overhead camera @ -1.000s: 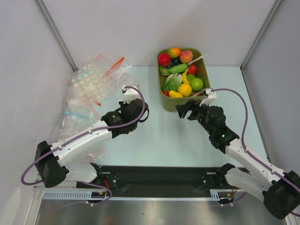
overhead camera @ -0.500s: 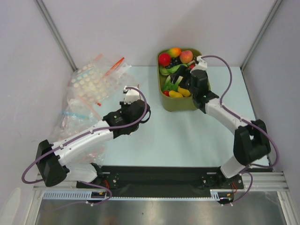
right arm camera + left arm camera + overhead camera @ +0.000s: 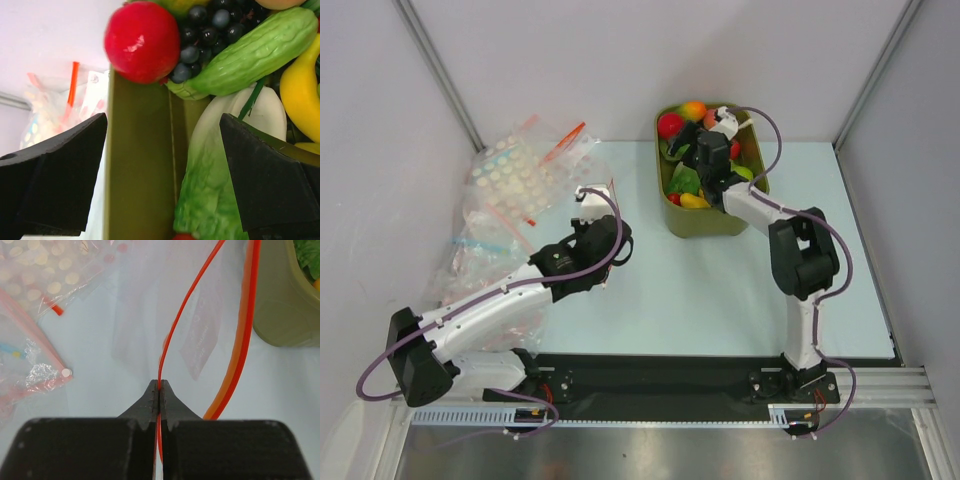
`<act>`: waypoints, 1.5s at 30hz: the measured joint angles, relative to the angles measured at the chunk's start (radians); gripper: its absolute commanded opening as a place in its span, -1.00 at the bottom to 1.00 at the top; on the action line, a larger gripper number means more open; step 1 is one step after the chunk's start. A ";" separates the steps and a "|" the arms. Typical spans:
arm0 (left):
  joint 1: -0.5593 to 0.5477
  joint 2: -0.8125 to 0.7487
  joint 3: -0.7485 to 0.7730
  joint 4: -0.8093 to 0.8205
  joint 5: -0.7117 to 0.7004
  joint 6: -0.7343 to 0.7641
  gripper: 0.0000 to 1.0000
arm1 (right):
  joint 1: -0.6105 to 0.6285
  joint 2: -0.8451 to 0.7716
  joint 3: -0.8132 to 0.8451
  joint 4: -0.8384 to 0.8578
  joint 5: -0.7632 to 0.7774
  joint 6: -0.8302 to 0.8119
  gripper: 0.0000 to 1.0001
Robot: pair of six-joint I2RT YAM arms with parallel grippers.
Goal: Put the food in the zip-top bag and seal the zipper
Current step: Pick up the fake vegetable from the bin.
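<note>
Pinched the zipper [image 3: 244,330] of the zip-top bag [image 3: 202,335] tight in the left gripper [image 3: 159,388], at 8 o'clock from the olive tub [image 3: 705,222]. Spread the right gripper [image 3: 162,145] wide above the tub's 9 o'clock wall, over the food [image 3: 250,50] heaped inside. Had none of the food in the bag yet.
</note>
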 measured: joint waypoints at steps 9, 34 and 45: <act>0.000 0.000 -0.001 0.002 0.004 -0.007 -0.99 | -0.012 0.159 0.089 0.116 -0.005 0.016 0.99; 0.000 -0.006 -0.013 0.012 0.053 -0.017 -0.99 | -0.013 0.435 0.468 0.144 0.026 0.043 0.09; 0.000 0.000 -0.013 0.024 0.077 -0.014 -0.99 | -0.005 0.154 0.121 0.155 -0.006 -0.056 -0.24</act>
